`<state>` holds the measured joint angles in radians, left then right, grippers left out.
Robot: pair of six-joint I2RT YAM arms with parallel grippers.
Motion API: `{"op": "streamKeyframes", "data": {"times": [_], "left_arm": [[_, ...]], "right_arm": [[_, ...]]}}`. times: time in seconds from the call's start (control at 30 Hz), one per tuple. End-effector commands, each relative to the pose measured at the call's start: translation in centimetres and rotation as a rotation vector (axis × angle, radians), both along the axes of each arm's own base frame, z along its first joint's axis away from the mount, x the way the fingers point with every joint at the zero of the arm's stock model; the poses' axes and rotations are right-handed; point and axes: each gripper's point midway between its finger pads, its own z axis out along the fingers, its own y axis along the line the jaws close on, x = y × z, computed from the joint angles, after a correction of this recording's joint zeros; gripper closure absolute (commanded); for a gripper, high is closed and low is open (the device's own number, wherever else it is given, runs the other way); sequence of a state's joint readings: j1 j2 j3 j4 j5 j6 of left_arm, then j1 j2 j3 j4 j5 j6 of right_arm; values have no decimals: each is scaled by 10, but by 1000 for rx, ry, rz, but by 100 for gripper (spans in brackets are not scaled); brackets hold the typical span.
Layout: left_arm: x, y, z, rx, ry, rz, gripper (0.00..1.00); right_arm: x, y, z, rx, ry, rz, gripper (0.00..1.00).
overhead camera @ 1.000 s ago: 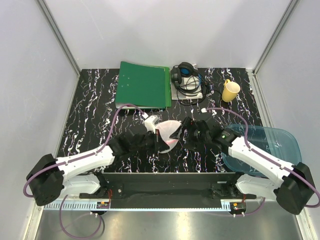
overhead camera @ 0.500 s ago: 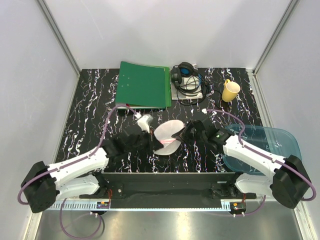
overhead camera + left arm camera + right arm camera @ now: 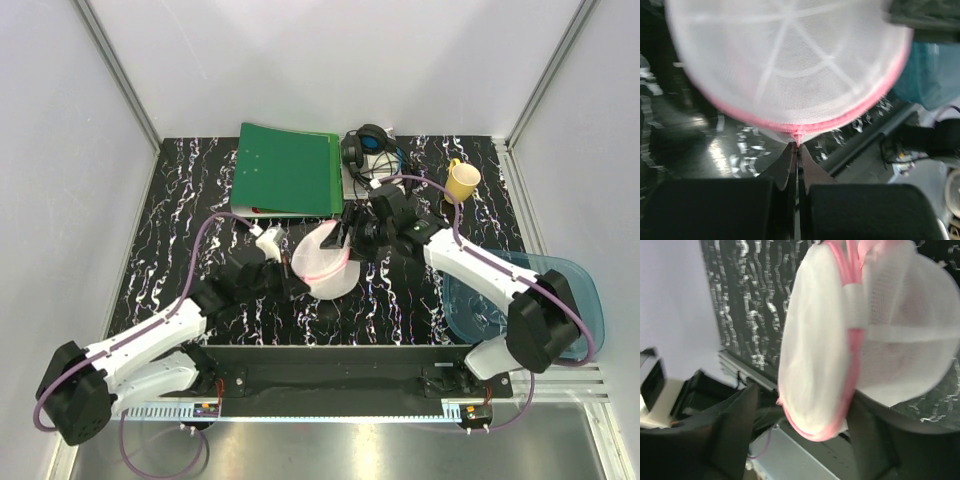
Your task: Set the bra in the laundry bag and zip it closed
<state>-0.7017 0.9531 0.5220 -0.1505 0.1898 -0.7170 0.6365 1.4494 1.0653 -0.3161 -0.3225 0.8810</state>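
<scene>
at mid-desk, toward the near edge, we find the laundry bag (image 3: 325, 262) held tilted. left gripper (image 3: 798, 150) closed on the zip pull (image 3: 798, 135); right gripper (image 3: 801, 410) straddles the pink rim (image 3: 856, 347), pinch unconfirmed. bra not seen. we judge the mesh light and limp: hold trim, not mesh.

No writing, label, brand, number or sign is legible in any view; the folder (image 3: 287, 168), mug (image 3: 461, 182), headphones (image 3: 371, 155) and bag (image 3: 325, 262) show no readable marks.

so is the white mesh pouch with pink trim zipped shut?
Cannot tell fully: the pouch's zip looks closed beside the puller the left gripper pinches; rest unseen.
</scene>
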Motion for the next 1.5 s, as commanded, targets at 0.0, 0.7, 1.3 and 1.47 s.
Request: {"op": "streamKeyframes", "data": {"times": [0.0,0.7,1.3,1.47], "left_arm": [[-14,-51,41,-169,-62,-119,100],[-18,-78,47,-152,-72,-99,100],[-41,-105,42,-184,-33,-165,100],[-52,-111,40,-175,-29,-181,100]], "right_arm": [[-11,-22,-13,-97,59,-77,20],[-87,-125,-56,-426,87,-295,0],[-118,-66,-2,217,414,-615,0],[-115,-56,-9,219,463,-675,13]]}}
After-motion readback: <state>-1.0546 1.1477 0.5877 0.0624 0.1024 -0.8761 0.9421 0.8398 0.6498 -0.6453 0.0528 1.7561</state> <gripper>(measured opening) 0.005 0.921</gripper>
